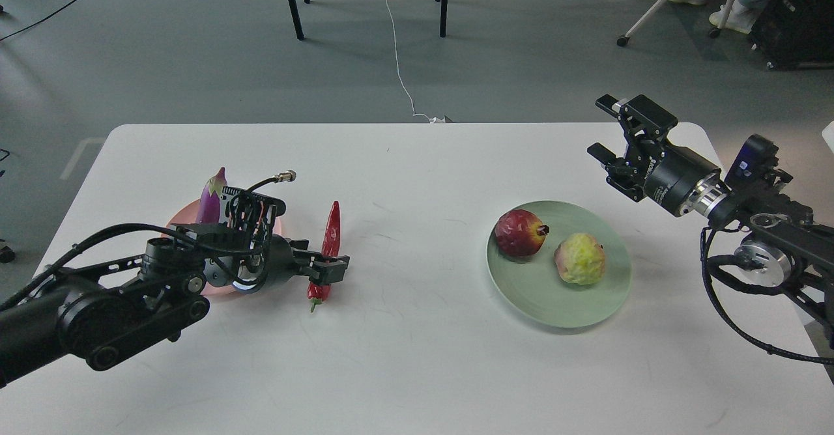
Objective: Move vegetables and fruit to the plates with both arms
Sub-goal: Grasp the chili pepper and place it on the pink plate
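While the left gripper's fingers [329, 267] clamp the slender red chili pepper [332, 230] lying on the white desk [404, 344] beside the pale pink plate [182, 217], the right gripper's fingers [609, 129] hover spread apart, empty.

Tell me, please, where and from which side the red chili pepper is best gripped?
Grip the red chili pepper across its thin body near the stem end, coming from the left gripper's side. It lies lengthwise on the table, so jaws span its narrow width.

Even, bright overhead light; soft short shadows under the green plate [609, 292] and the table [417, 357]. Sharp focus centre, slight bowing at frame edges.
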